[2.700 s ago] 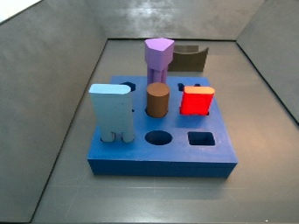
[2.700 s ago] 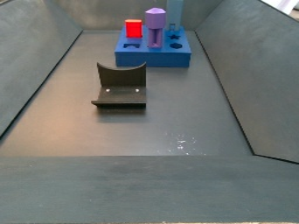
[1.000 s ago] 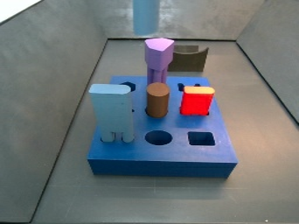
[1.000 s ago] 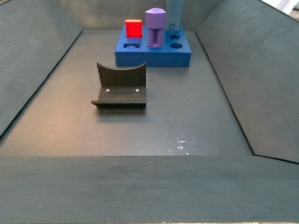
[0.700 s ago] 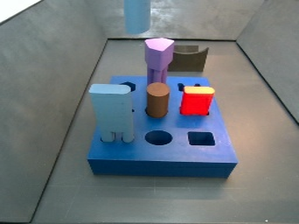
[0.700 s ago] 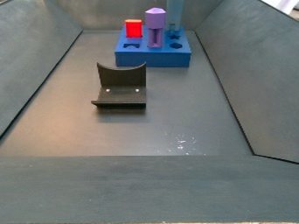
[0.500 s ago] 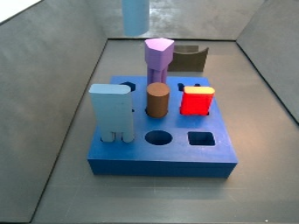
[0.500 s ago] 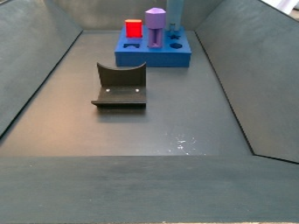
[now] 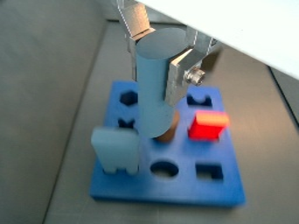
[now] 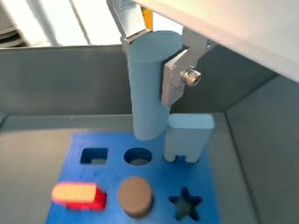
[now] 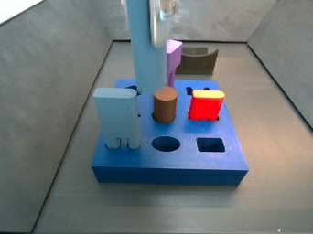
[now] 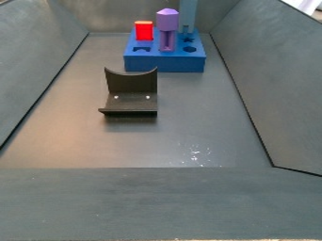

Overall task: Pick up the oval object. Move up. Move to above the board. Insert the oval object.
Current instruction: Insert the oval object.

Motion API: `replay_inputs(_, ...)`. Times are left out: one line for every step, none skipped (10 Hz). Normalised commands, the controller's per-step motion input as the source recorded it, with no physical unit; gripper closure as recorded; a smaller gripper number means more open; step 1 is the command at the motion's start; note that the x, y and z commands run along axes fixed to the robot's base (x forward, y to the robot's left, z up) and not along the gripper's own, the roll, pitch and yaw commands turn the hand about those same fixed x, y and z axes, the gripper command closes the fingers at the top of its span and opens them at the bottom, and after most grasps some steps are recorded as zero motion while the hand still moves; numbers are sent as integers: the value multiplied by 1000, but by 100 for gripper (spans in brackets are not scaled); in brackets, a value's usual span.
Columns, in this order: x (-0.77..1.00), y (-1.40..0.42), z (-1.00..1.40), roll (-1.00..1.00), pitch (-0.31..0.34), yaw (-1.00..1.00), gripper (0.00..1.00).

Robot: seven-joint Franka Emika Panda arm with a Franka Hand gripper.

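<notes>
So the floor (image 12: 164, 132) is a dull grey tray bottom with sloped grey walls. Sitting right on it: the board (image 12: 167, 58) at the far end and the fixture (image 12: 130, 92) mid-floor, well apart. The gripper (image 9: 163, 61) hangs above the board.

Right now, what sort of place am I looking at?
Probably a robot test bench: a grey walled bin holds a blue board with shaped holes, and the tool hangs above it, shut on the oval object. A fixture stands nearby.
</notes>
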Motion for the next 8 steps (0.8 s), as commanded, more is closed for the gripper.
replay_inputs(520,-163,-354,0,-36,-529,100)
replay_inputs(714,-43,-251,-17,0,-400,100)
replay_inputs(654,-9,-297,0,0,-466,100)
replay_inputs(294,0,-566,40,-41,-800,100)
replay_inputs(20,0,-674,101,-9,-1000,100)
replay_inputs(0,0,-691,80,-6,-1000,100)
replay_inputs(0,0,-706,73,0,-1000,100)
replay_inputs(0,0,-763,57,0,-1000,100)
